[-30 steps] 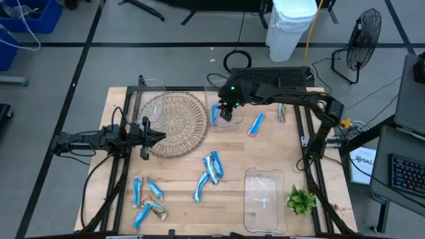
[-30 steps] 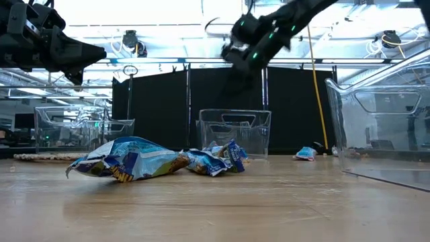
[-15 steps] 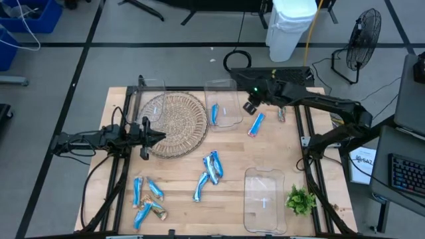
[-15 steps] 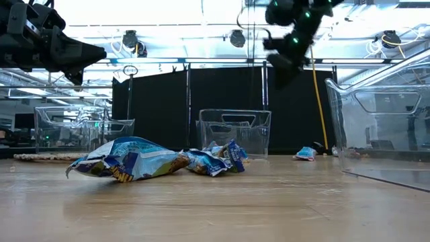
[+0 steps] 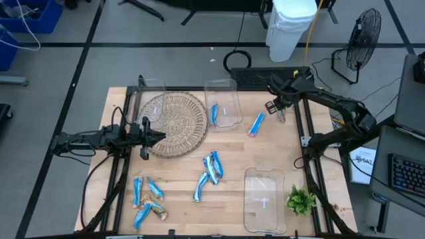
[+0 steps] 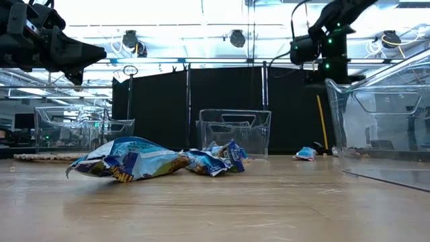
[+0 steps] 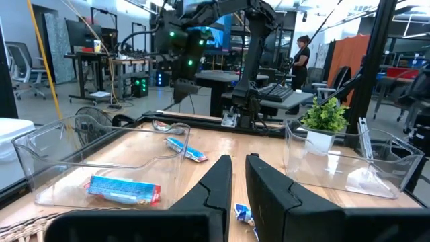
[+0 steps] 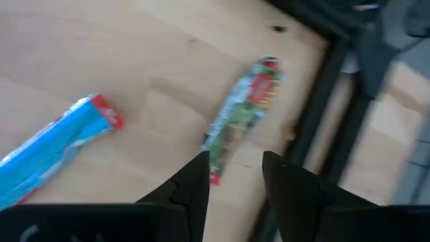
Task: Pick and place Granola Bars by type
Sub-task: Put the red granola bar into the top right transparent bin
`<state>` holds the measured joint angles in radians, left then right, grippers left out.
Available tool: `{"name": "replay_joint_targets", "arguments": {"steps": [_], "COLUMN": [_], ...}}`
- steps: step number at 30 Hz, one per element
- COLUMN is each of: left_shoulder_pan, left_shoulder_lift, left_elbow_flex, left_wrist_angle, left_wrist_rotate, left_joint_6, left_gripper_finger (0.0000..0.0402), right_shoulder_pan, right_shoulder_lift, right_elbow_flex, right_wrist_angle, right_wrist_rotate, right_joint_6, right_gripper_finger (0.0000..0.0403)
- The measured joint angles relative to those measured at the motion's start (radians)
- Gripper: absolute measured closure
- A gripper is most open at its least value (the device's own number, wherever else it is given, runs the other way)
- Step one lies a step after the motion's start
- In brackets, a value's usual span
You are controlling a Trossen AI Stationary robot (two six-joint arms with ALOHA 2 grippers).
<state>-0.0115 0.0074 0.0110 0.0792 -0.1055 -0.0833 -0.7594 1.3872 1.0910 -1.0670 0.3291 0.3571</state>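
Several blue-wrapped granola bars lie flat on the wooden table: a cluster at the middle, a group near the left corner, and a single one toward the far right. Another blue bar lies in the far clear bin. A green and red wrapped bar lies by the far right edge. My right gripper hovers open above that bar, touching nothing. My left gripper is shut and held in the air over the wicker tray's near edge.
A round wicker tray sits at the far left with a clear bin behind it. A second clear bin and a green leafy sprig stand near the right corner. Dark frame rails run along both table sides.
My right gripper has swung from above the far clear bin toward the table's right edge, past the single blue bar, and now hangs over the green and red bar. No bar has moved.
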Motion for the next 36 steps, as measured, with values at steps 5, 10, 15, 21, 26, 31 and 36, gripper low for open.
{"name": "replay_joint_targets", "arguments": {"steps": [5, 10, 15, 21, 26, 31, 36], "left_shoulder_pan": [0.0, 0.0, 0.0, 0.0, 0.0, 0.0, 0.0], "left_shoulder_lift": [0.0, 0.0, 0.0, 0.0, 0.0, 0.0, 0.0], "left_elbow_flex": [0.0, 0.0, 0.0, 0.0, 0.0, 0.0, 0.0], "left_wrist_angle": [0.0, 0.0, 0.0, 0.0, 0.0, 0.0, 0.0], "left_wrist_rotate": [0.0, 0.0, 0.0, 0.0, 0.0, 0.0, 0.0], "left_joint_6": [0.0, 0.0, 0.0, 0.0, 0.0, 0.0, 0.0], "left_gripper_finger": [0.0353, 0.0353, 0.0353, 0.0353, 0.0353, 0.0353, 0.0353], "right_shoulder_pan": [-0.012, -0.012, -0.012, -0.011, -0.011, -0.011, -0.011], "right_shoulder_lift": [0.001, 0.001, 0.001, 0.001, 0.001, 0.001, 0.001], "right_elbow_flex": [-0.09, -0.172, -0.244, -0.297, -0.335, -0.366, -0.375], "right_wrist_angle": [0.107, 0.161, 0.22, 0.306, 0.359, 0.384, 0.398], "right_wrist_rotate": [-0.07, -0.071, -0.072, -0.072, -0.072, -0.071, -0.07], "right_joint_6": [-0.056, -0.024, -0.025, -0.008, -0.003, 0.005, 0.024], "right_gripper_finger": [0.0274, 0.0251, 0.0212, 0.0182, 0.018, 0.0185, 0.0188]}}
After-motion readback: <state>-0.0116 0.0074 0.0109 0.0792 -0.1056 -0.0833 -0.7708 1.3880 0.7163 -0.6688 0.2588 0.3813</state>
